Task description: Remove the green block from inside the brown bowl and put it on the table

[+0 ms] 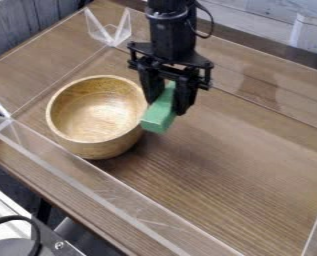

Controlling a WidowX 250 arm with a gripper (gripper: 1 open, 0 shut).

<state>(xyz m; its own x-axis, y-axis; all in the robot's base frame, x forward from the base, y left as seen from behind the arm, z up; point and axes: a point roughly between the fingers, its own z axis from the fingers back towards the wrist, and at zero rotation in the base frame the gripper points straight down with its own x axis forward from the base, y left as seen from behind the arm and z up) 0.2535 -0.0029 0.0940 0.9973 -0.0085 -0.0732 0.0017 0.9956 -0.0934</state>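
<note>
The green block (pixel 158 112) hangs tilted in the air just right of the brown bowl (pixel 97 117), clear of its rim and above the table (pixel 241 160). My gripper (pixel 172 98) points straight down and is shut on the block's upper end; the black fingers (pixel 184 95) cover part of it. The bowl sits at the left of the tabletop, and its light wooden inside holds nothing that I can see.
Low clear acrylic walls (pixel 147 215) border the tabletop on all sides. A faint dark reflection shows in the clear wall behind and to the right of the gripper. Bare wood stretches right of the bowl.
</note>
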